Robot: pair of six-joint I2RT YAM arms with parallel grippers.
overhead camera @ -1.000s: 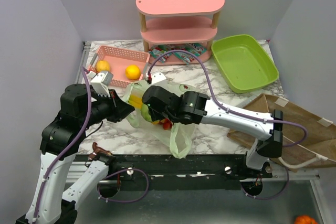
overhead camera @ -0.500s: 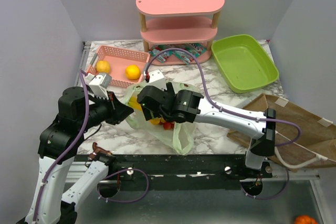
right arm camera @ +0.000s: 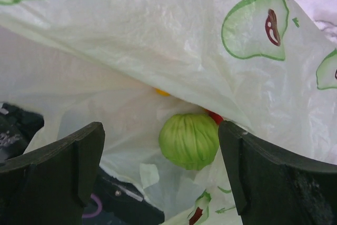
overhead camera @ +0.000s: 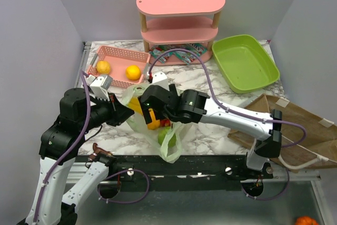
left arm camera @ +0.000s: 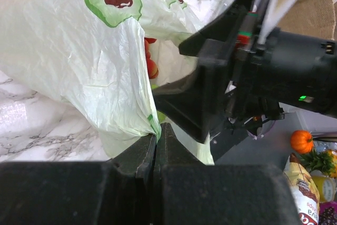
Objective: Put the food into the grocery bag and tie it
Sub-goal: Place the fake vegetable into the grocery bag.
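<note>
Low centre of the right wrist view, leafy head (right arm camera: 188, 140) sits inside the grocery bag (right arm camera: 158, 35) straight ahead of my right gripper (right arm camera: 160, 127), jaws apart; left gripper (left arm camera: 155, 143) clamped on the bag rim.

No readable text; the grocery bag (left arm camera: 79, 67) bears only avocado pictures.

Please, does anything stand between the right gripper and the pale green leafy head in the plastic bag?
Nothing visible does. The round pale green leafy head appears uncovered just ahead of the open jaws of the right gripper. A fold of the thin translucent avocado-printed plastic bag hangs just above it, not across it.
</note>
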